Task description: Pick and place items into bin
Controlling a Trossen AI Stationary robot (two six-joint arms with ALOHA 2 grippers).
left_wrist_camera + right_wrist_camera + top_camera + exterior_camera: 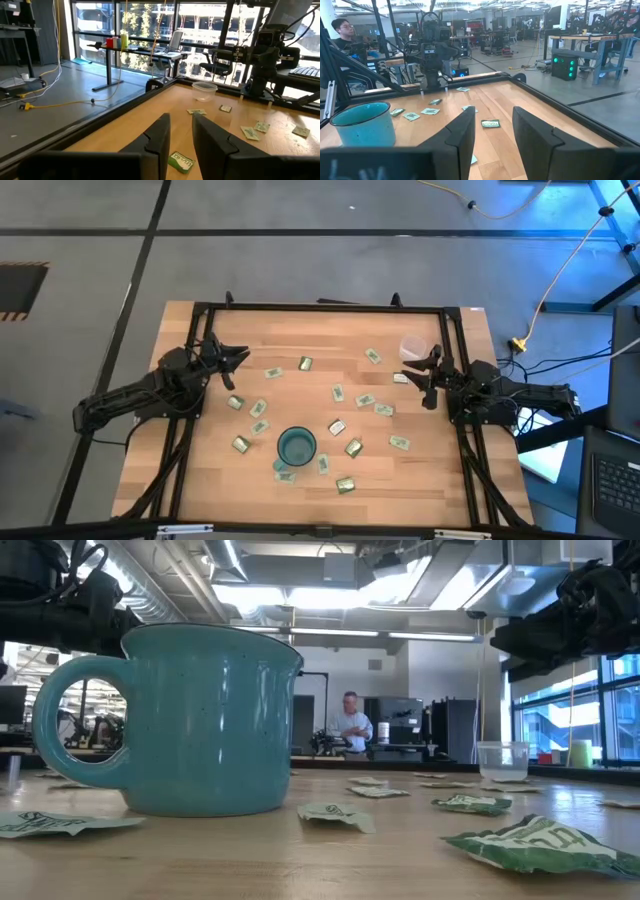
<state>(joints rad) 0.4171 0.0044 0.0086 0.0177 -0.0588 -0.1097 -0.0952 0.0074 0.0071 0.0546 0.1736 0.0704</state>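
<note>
Above the table's right edge, the right gripper (413, 366) hovers spread; lower it squarely over the nearest packet (400, 378), beside the cup (414, 348). The left gripper (240, 358) waits, spread.

No text can be read with certainty; dark print is seen on the green packet (180, 162) lying just beyond the left hand's fingers, but its letters cannot be made out; similar marks are seen on the nearest packets (533, 843) in the low view, also illegible; no label is seen on the mug (190, 720) or the cup (501, 759).
</note>
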